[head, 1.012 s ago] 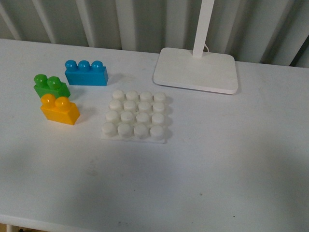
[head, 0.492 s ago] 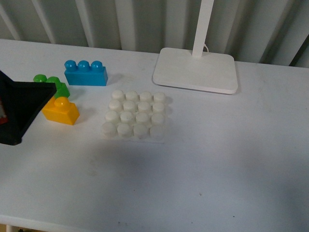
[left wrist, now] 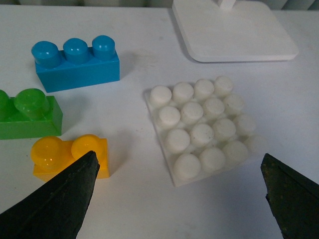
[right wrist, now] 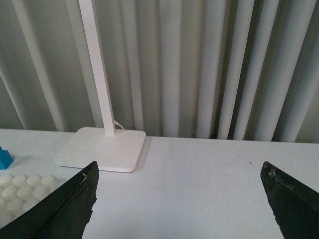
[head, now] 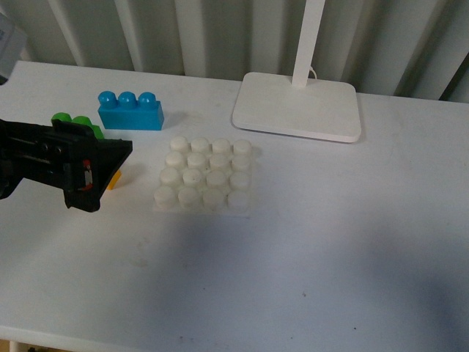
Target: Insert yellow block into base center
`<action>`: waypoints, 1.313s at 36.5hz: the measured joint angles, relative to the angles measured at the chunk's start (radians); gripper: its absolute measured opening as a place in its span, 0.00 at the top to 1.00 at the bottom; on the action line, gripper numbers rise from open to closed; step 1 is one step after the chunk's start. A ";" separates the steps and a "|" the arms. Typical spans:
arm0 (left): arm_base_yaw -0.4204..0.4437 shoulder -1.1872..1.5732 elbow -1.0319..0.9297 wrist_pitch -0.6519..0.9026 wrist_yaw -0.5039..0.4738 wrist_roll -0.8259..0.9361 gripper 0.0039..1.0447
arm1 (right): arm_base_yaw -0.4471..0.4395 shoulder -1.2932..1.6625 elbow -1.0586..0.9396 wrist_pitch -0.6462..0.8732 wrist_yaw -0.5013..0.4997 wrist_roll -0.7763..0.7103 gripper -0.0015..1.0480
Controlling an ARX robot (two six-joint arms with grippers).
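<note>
- The white matte surface (head: 330, 249) carries faint grey specks, and behind its far edge stands a pale wall of upright ribs or folds (right wrist: 199, 64).
- A smooth white rectangular lamp foot (head: 297, 106) with rounded corners sits near the far edge, with a slim white stem (right wrist: 94, 64) rising from it.
- The flat square white plastic base (left wrist: 202, 127), with four rows of four round studs, lies mid-surface, bare.
- The small glossy yellow-orange two-stud block (left wrist: 70, 157) rests on the surface towards the left edge, apart from the base and just beside one finger of my left tool (left wrist: 179, 155), which is spread wide and grips nothing.
- A green two-stud brick (left wrist: 30, 114) lies just beyond the block, and a blue three-stud brick (left wrist: 75, 62) lies farther back.
- My right tool (right wrist: 179, 164) also gapes wide and carries nothing.
</note>
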 joint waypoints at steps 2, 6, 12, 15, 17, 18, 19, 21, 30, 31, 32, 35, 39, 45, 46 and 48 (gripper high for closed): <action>0.008 0.022 0.011 0.001 0.007 0.026 0.06 | 0.000 0.000 0.000 0.000 0.000 0.000 0.09; 0.043 0.071 0.037 0.002 0.015 0.089 0.06 | 0.000 0.000 0.000 0.000 0.000 0.000 0.09; 0.113 0.140 0.094 -0.027 0.029 0.154 0.06 | 0.000 0.000 0.000 0.000 0.000 0.000 0.09; 0.137 0.158 0.123 -0.056 0.034 0.174 0.06 | 0.000 0.000 0.000 0.000 0.000 0.000 0.09; 0.143 0.162 0.137 -0.069 0.038 0.182 0.06 | 0.000 0.000 0.000 0.000 0.000 0.000 0.09; 0.146 0.164 0.143 -0.074 0.042 0.185 0.06 | 0.000 0.000 0.000 0.000 0.000 0.000 0.09; 0.148 0.168 0.150 -0.078 0.045 0.189 0.06 | 0.000 0.000 0.000 0.000 0.000 0.000 0.09; 0.153 0.181 0.166 -0.088 0.053 0.198 0.06 | 0.000 0.000 0.000 0.000 0.000 0.000 0.09; 0.172 0.222 0.194 -0.113 0.053 0.230 0.06 | 0.000 0.000 0.000 0.000 0.000 0.000 0.09; 0.174 0.226 0.197 -0.114 0.052 0.232 0.06 | 0.000 0.000 0.000 0.000 0.000 0.000 0.09; 0.176 0.230 0.200 -0.116 0.051 0.233 0.06 | 0.000 0.000 0.000 0.000 0.000 0.000 0.09; 0.176 0.235 0.206 -0.122 0.046 0.237 0.06 | 0.000 0.000 0.000 0.000 0.000 0.000 0.09; 0.175 0.243 0.220 -0.131 0.041 0.239 0.06 | 0.000 0.000 0.000 0.000 0.000 0.000 0.09; 0.164 0.258 0.241 -0.136 0.041 0.239 0.06 | 0.000 0.000 0.000 0.000 0.000 0.000 0.09; 0.162 0.261 0.243 -0.138 0.041 0.239 0.06 | 0.000 0.000 0.000 0.000 0.000 0.000 0.09; 0.159 0.270 0.249 -0.140 0.041 0.239 0.06 | 0.000 0.000 0.000 0.000 0.000 0.000 0.09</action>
